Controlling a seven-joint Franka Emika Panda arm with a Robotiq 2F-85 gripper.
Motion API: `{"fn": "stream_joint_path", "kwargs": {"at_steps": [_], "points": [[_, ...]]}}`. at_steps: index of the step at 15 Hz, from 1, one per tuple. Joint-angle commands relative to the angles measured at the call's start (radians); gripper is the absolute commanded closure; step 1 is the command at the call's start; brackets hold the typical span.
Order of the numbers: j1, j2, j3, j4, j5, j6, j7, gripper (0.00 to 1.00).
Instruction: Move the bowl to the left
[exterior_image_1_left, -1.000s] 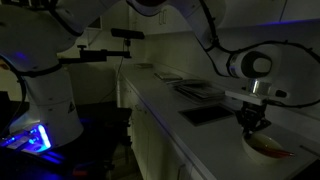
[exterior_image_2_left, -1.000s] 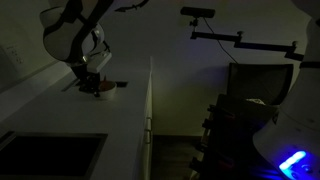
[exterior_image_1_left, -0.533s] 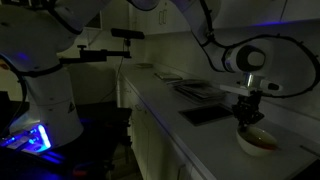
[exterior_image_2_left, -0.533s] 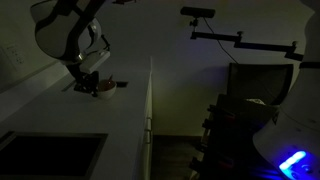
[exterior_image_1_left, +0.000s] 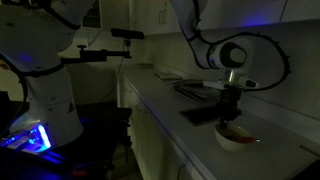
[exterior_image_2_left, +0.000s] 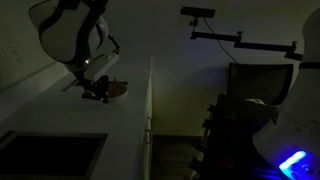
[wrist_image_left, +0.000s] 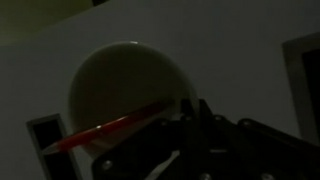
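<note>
The scene is dark. The bowl (exterior_image_1_left: 237, 139) is small, round and pale, and sits low over the white counter in both exterior views (exterior_image_2_left: 114, 89). In the wrist view the bowl (wrist_image_left: 122, 85) fills the middle, with a red streak along its near rim. My gripper (exterior_image_1_left: 232, 119) comes down from above onto the bowl's rim and looks shut on it. It also shows in an exterior view (exterior_image_2_left: 96, 91) and in the wrist view (wrist_image_left: 186, 118), where the two fingers stand close together at the bowl's edge.
A flat dark rectangular tray (exterior_image_1_left: 205, 113) lies on the counter just beside the bowl. More flat items (exterior_image_1_left: 198, 89) lie farther back. A dark rectangular recess (exterior_image_2_left: 45, 156) sits at the counter's near end. The counter edge (exterior_image_2_left: 150, 110) drops to the floor.
The gripper and the bowl have moved together along the counter towards the dark tray, leftward in one exterior view and rightward in the other.
</note>
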Motion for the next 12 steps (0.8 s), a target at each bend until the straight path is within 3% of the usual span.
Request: {"fn": "stream_joint_path", "kwargs": {"at_steps": [1, 9, 10, 11, 12], "points": [[0.025, -0.069, -0.02, -0.125, -0.032, 0.084, 0.095, 0.97], [0.047, -0.087, -0.045, -0.234, -0.042, 0.255, 0.154, 0.97], [0.051, -0.093, -0.05, -0.241, -0.048, 0.257, 0.159, 0.76], [0.047, -0.099, -0.044, -0.247, -0.045, 0.256, 0.152, 0.62], [0.045, -0.106, -0.04, -0.253, -0.044, 0.253, 0.143, 0.56]]}}
